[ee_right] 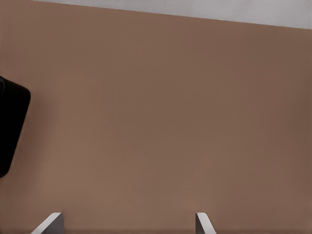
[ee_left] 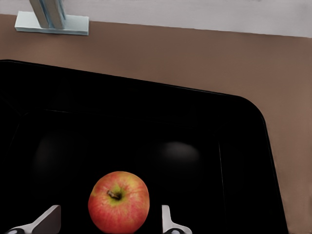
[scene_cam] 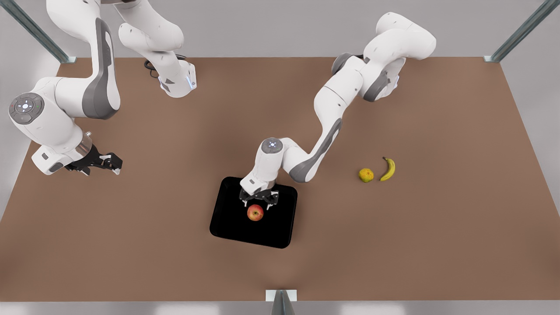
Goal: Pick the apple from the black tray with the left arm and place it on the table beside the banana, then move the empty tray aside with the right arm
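Apple (scene_cam: 255, 212) on black tray (scene_cam: 232, 227), unobstructed

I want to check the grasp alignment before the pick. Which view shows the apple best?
The left wrist view: the apple sits large, stem up, between the open left gripper's fingertips on the black tray. The front view shows it small, just below that gripper. The right wrist view catches a corner of the tray.

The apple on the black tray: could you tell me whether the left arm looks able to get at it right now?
Probably yes: the left gripper hangs open right over the apple, fingers either side, nothing between. The right gripper waits far off.
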Robot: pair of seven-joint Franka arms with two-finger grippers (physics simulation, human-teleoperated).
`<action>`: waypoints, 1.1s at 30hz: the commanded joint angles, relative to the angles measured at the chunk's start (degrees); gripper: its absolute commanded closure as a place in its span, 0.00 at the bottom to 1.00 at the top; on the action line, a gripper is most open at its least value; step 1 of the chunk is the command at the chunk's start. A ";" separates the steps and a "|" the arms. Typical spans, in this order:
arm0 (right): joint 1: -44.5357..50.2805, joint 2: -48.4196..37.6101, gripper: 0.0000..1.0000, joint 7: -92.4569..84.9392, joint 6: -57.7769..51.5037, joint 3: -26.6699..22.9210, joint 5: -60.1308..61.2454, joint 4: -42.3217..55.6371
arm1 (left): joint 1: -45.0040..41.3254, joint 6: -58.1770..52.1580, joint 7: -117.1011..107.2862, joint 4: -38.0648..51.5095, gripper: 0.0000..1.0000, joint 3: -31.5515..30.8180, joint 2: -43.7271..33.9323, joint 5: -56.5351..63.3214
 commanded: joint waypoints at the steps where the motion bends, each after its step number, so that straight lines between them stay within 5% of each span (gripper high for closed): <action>1: 0.01 -0.05 0.00 -0.20 -0.02 0.00 0.05 0.03 | -0.19 8.11 -21.46 0.15 0.00 0.02 0.58 0.15; 33: -0.07 -0.05 0.00 -0.20 -0.02 0.00 -0.03 0.03 | -2.12 14.17 -17.59 0.15 0.00 5.65 7.88 0.24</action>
